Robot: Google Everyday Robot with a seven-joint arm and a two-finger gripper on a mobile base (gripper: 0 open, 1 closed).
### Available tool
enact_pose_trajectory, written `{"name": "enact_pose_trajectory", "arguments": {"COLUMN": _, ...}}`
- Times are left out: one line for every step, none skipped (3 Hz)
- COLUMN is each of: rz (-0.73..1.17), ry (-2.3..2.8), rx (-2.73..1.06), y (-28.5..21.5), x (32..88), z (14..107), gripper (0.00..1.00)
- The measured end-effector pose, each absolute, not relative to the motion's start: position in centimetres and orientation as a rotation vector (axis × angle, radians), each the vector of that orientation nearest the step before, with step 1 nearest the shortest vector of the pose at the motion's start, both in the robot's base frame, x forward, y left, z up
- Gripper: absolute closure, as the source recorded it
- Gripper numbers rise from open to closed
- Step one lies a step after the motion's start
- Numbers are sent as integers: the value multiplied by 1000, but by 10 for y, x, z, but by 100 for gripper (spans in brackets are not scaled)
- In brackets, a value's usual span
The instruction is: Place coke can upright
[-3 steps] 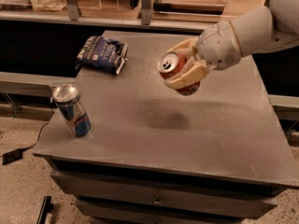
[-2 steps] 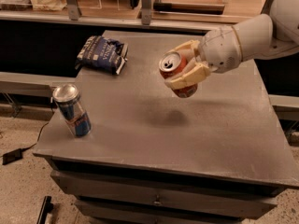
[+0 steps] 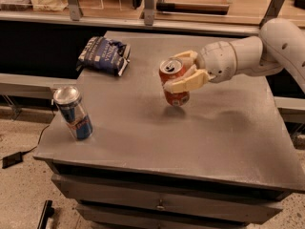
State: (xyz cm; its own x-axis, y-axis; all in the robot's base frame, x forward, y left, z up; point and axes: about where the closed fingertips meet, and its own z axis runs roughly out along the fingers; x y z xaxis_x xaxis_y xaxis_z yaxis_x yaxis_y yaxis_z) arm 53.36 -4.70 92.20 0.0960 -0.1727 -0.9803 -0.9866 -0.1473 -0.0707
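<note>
The coke can (image 3: pixel 173 83), red-orange with a silver top, stands nearly upright near the middle of the grey table (image 3: pixel 224 142), its base at or just above the surface. My gripper (image 3: pixel 183 70) comes in from the right on a white arm and is shut on the can's upper part. One cream finger (image 3: pixel 187 84) crosses the can's front and the other (image 3: pixel 183 56) lies behind its top.
A taller blue and silver can (image 3: pixel 73 112) stands near the table's front left corner. A dark blue snack bag (image 3: pixel 104 55) lies at the back left. A wooden shelf and rail run behind the table.
The gripper has lowered the coke can toward the table and turned it from tilted to nearly upright. The can's shadow now sits right under it.
</note>
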Motion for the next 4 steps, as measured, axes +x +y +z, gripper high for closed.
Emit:
{"name": "enact_pose_trajectory", "arguments": {"rz": 1228, "ry": 1154, "rx": -1436, "y": -45, "x": 537, "z": 917, "gripper": 83}}
{"name": "enact_pose_trajectory", "arguments": {"rz": 1263, "ry": 1112, "rx": -1395, "y": -45, "x": 539, "z": 914, "gripper": 59}}
{"name": "enact_pose_trajectory", "arguments": {"rz": 1279, "ry": 1118, "rx": -1374, "y": -44, "x": 540, "z": 909, "gripper": 36}}
{"name": "enact_pose_trajectory", "arguments": {"rz": 1278, "ry": 1156, "rx": -1358, "y": -45, "x": 543, "z": 901, "gripper": 5}}
